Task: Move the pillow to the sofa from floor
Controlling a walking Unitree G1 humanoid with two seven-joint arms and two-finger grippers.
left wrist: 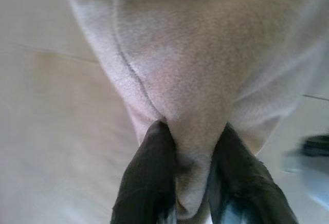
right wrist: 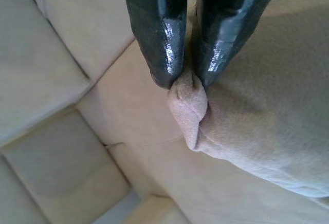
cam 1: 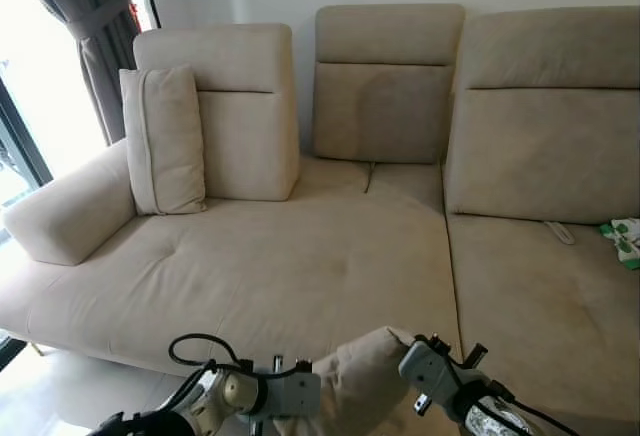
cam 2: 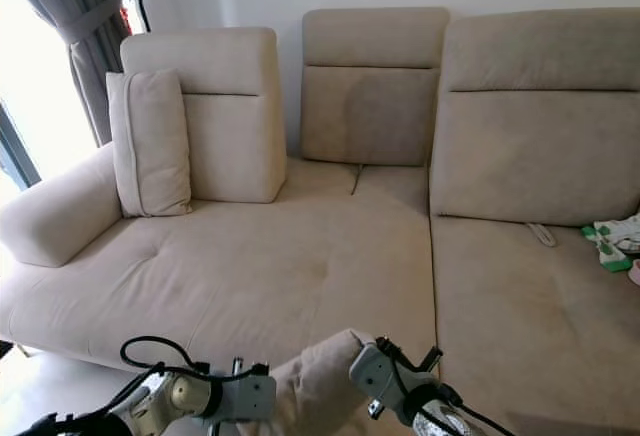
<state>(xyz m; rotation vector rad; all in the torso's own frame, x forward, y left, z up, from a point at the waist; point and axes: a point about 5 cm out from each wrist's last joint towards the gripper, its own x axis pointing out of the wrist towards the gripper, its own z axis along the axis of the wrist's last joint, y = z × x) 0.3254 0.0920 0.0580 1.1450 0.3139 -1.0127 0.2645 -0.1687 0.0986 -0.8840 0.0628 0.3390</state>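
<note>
Beige pillow [cam 2: 318,384] held up between both arms before the sofa [cam 2: 300,266]; another cushion [cam 2: 150,141] leans upright there.

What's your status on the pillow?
Left gripper and right gripper both pinching the pillow. Pillow held at the sofa front edge. Seat ahead open.

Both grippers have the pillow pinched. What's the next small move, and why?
Probably carry the pillow forward over the sofa seat before releasing. The left gripper and right gripper each pinch its fabric, and it hangs at the sofa's front edge, not yet resting on the cushion.
</note>
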